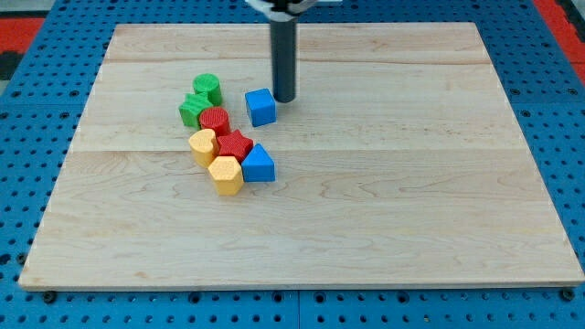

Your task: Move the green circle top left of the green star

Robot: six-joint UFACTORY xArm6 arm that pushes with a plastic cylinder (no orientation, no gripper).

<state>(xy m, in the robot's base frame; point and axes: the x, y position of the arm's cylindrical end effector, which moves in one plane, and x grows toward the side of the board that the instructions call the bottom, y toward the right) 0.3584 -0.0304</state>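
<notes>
A little below the middle of the desk point(384, 210), left of centre, a yellow hexagon point(226, 175) sits beside a blue triangle point(259, 164). Behind: yellow block point(202, 145), red star point(235, 144), red circle point(215, 121). Farther: green star point(193, 110), green circle point(207, 89) touching its top-right side. Blue cube point(260, 107) stands apart. My tip point(284, 98) rests just right of it; no gripper fitted.

My tip point(284, 99) stands just right of the blue cube point(260, 107), well apart from the green circle point(207, 89) and the green star point(193, 110).
</notes>
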